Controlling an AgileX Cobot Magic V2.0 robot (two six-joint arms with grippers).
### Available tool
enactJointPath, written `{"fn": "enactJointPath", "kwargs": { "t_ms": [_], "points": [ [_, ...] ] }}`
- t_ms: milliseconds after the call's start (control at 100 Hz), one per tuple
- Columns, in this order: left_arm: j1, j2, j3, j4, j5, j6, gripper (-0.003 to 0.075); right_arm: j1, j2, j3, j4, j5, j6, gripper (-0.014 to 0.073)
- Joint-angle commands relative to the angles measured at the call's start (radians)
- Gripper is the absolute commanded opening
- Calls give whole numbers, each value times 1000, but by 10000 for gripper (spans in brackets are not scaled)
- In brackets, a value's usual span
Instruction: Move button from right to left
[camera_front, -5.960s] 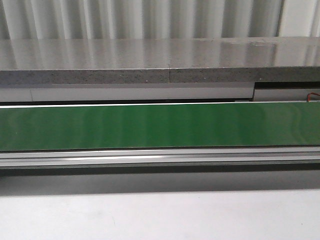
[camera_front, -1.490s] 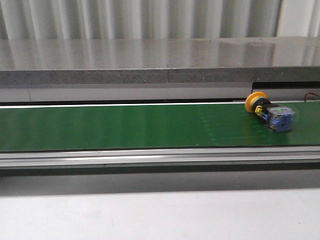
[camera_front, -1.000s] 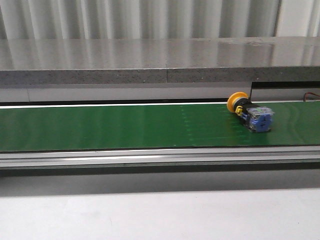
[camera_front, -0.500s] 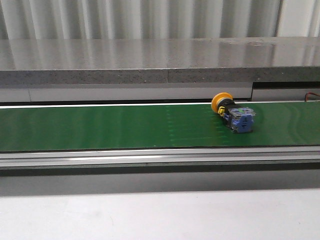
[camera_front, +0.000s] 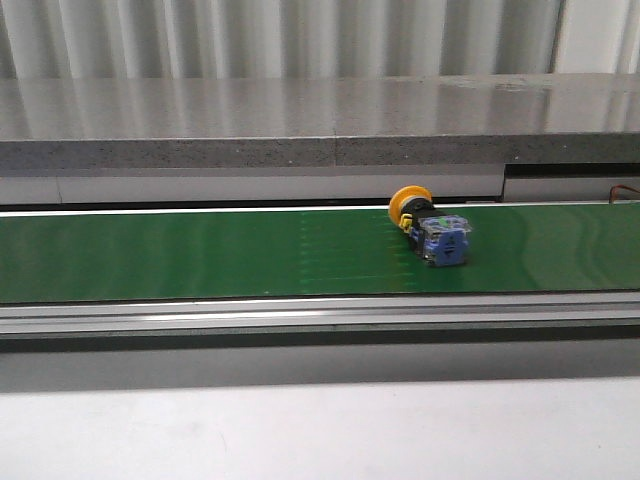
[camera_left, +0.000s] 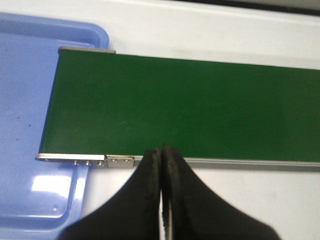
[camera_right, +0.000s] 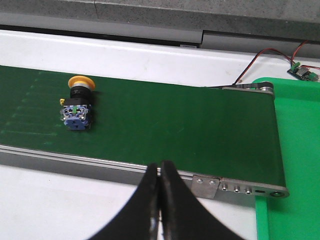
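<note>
The button (camera_front: 431, 228) lay on its side on the green belt (camera_front: 200, 255), right of the belt's middle in the front view, its round yellow cap turned toward the far edge and its blue-grey cube-shaped body toward the near edge. A black collar joined cap and body. The belt's surface looked smooth and matte, edged by a brushed metal rail (camera_front: 300, 315). Any lettering on the body was too small to read. The left gripper (camera_left: 161, 156) had its dark, tapering fingers pressed together with nothing between them, above the belt's end beside a light blue plastic tray (camera_left: 25, 125). The right gripper (camera_right: 160, 172) was likewise closed and empty, near a green tray (camera_right: 295, 150).
</note>
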Motion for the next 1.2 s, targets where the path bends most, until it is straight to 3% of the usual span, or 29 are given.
{"fn": "enactJointPath", "kwargs": {
  "t_ms": [0,60,130,180,330,420,850,990,1190],
  "points": [
    [-4,29,-34,-15,-33,-6,-18,0,2,-26,8,-63,-9,-68],
    [-4,46,-34,-15,-31,-6,0,0,2,-26,8,-63,-9,-68],
    [-4,59,-34,-15,-28,-6,78,0,2,-26,8,-63,-9,-68],
    [-4,66,-34,-15,-21,-6,168,0,2,-26,8,-63,-9,-68],
    [-4,68,-28,-16,-49,-6,532,0,2,-26,8,-63,-9,-68],
    [-4,68,-28,-22,-62,-6,647,0,2,-26,8,-63,-9,-68],
    [-32,107,-32,-142,-125,-12,661,0,2,-26,8,-63,-9,-68],
    [-112,146,-34,-144,-175,-73,661,0,2,-26,8,-63,-9,-68],
    [-303,278,-86,-91,-245,-175,661,0,2,-26,8,-63,-9,-68]
  ]
}}
